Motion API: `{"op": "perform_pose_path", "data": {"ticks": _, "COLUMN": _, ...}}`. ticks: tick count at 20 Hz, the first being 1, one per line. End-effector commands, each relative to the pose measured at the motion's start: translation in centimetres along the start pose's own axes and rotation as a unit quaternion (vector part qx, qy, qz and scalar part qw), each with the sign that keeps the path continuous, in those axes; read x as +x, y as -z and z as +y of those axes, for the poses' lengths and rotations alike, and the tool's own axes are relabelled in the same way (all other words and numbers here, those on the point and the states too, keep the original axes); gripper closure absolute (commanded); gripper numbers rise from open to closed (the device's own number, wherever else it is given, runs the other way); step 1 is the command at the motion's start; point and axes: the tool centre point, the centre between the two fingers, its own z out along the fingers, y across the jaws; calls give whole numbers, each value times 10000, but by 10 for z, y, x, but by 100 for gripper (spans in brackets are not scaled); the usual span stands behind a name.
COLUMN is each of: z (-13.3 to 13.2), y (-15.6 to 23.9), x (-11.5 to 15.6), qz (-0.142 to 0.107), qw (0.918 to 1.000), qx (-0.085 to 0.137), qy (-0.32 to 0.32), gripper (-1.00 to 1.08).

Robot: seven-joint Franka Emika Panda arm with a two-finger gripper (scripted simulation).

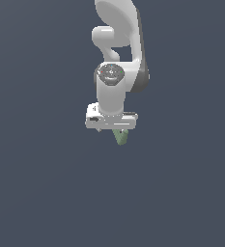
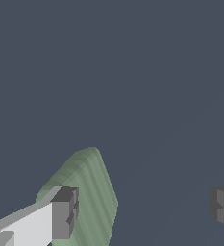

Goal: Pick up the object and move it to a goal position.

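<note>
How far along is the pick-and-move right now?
Done: the arm has reached the green block. In hand: the pincer is open, one finger at the block, the other well clear. Left: centring, closing, lifting, carrying; no goal marker shows.

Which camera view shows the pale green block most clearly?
The wrist view: the green block is large there, its ribbed side visible beside one finger. In the exterior view only its tip shows below the gripper.

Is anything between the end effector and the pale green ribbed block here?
Nothing visible. The end effector is open, with the pale green ribbed block beside one finger and bare dark surface around it. No goal marker is visible.
</note>
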Motion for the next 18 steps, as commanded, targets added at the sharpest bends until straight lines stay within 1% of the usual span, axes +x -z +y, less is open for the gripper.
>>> {"op": "perform_pose_path", "data": {"ticks": 1, "z": 0, "y": 0, "x": 0, "qz": 0, "qw": 10000, "qx": 0, "qy": 0, "gripper": -92}}
{"op": "perform_pose_path", "data": {"ticks": 4, "z": 5, "y": -1, "x": -1, "qz": -24, "qw": 10000, "qx": -9, "qy": -10, "gripper": -92}}
{"op": "perform_pose_path", "data": {"ticks": 8, "z": 24, "y": -4, "x": -6, "qz": -111, "qw": 9999, "qx": -38, "qy": -44, "gripper": -92}}
{"op": "perform_pose_path", "data": {"ticks": 10, "z": 29, "y": -5, "x": -8, "qz": -135, "qw": 9999, "qx": -46, "qy": -52, "gripper": -92}}
{"op": "perform_pose_path", "data": {"ticks": 18, "z": 25, "y": -5, "x": -9, "qz": -114, "qw": 9999, "qx": -39, "qy": 16, "gripper": -92}}
